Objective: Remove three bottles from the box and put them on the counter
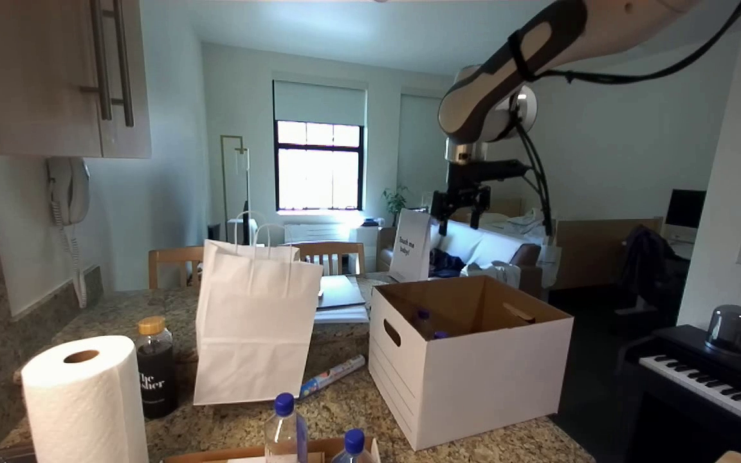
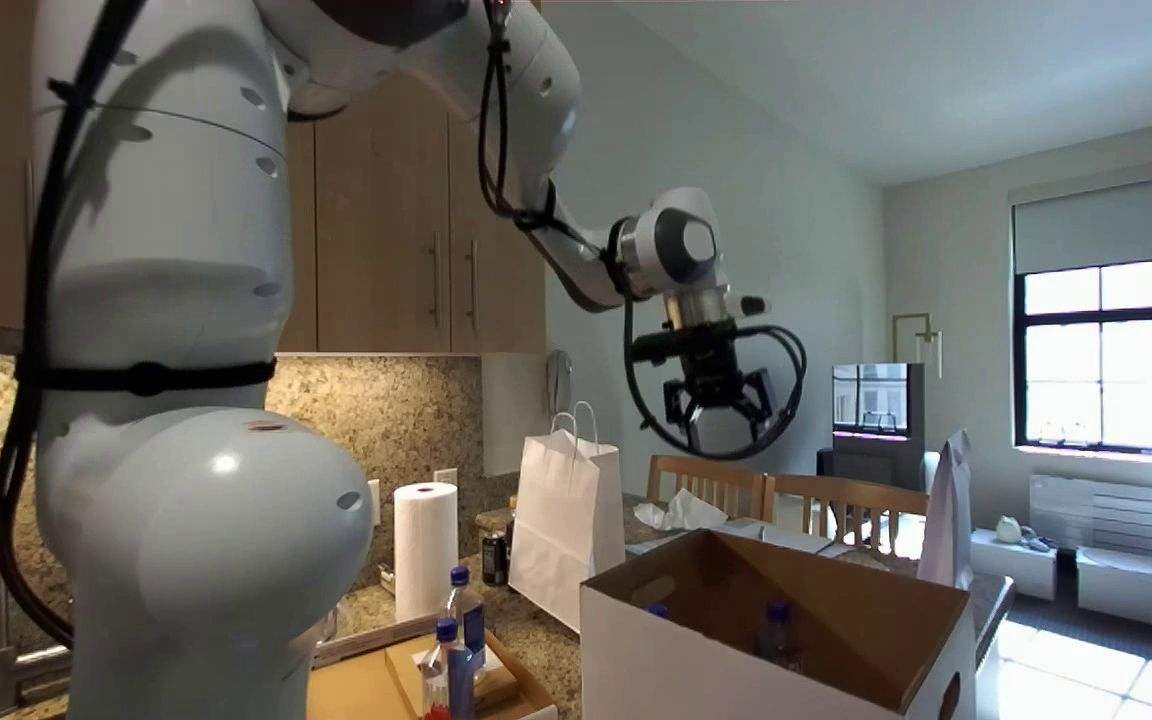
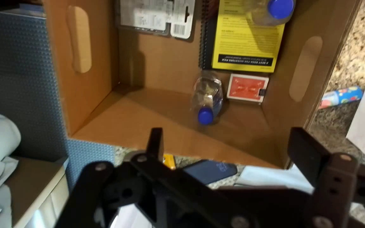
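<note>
The white cardboard box (image 1: 493, 379) stands on the granite counter (image 1: 338, 411), brown inside. Two clear bottles with blue caps are inside it: the wrist view has one bottle (image 3: 208, 91) tilted near a wall and another bottle (image 3: 280, 9) at the top edge. Outside the box, two more blue-capped bottles stand upright by a shallow cardboard tray, a farther bottle (image 2: 464, 605) and a nearer bottle (image 2: 448, 665). High above the box hangs my gripper (image 1: 459, 226), its jaws wide apart. Nothing sits between the gripper's fingertips (image 3: 155, 134) in the wrist view.
A shallow cardboard tray (image 2: 351, 698) lies beside the robot's base. Around the box stand a tall white paper bag (image 1: 255, 321), a paper towel roll (image 1: 113, 399), a dark bottle with orange lid (image 1: 155, 373) and a white sign (image 1: 411, 247). A yellow book (image 3: 242, 50) lies inside the box.
</note>
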Controlling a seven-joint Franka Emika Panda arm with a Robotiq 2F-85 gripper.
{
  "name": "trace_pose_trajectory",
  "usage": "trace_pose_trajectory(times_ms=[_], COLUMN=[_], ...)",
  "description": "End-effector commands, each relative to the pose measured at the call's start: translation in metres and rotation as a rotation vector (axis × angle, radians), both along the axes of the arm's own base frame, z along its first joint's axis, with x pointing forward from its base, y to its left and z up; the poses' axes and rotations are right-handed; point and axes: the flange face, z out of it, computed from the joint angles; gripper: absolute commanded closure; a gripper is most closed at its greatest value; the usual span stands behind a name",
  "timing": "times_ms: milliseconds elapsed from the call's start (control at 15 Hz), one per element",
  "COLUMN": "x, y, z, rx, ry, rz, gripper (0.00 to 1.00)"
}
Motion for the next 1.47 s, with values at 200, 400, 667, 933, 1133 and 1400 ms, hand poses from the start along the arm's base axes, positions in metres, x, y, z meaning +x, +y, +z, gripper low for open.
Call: trace_pose_trajectory(times_ms=[200, 400, 667, 933, 1133, 1400], x=[0.029, 0.043, 0.068, 0.098, 0.115, 0.127], y=[0.021, 0.017, 0.009, -0.006, -0.018, -0.025], z=[-0.141, -0.185, -0.214, -0.222, -0.223, -0.220], rx=[0.010, 0.037, 0.027, 0.015, 0.017, 0.059], ry=[0.069, 0.084, 0.111, 0.121, 0.122, 0.150], rz=[0.030, 0.077, 0.161, 0.197, 0.184, 0.197], gripper=[0.00, 0.00, 0.00, 0.00, 0.00, 0.00])
